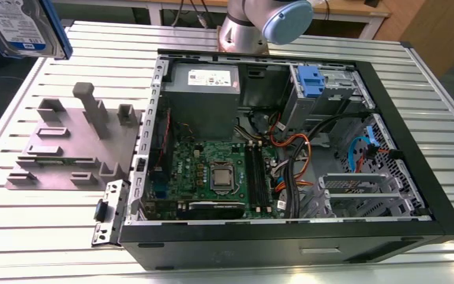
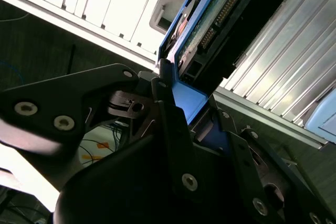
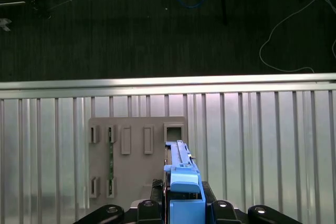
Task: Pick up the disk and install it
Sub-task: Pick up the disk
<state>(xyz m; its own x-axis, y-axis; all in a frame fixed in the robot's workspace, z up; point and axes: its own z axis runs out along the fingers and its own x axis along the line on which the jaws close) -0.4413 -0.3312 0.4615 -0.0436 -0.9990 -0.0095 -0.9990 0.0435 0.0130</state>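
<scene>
Clamping flat blue-framed disk [image 1: 18, 26], black gripper [image 3: 184, 203]

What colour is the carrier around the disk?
Blue; the carrier shows best in the first wrist view.

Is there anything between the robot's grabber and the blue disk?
Nothing. In the first wrist view the gripper is clamped straight onto the blue carrier end of the disk.

The flat silver disk [image 1: 18, 26], white-and-blue labelled in a blue plastic carrier, hangs tilted at the exterior view's upper left. In the first wrist view it stands edge-on, with its handle end [image 3: 185, 184] clamped.
</scene>
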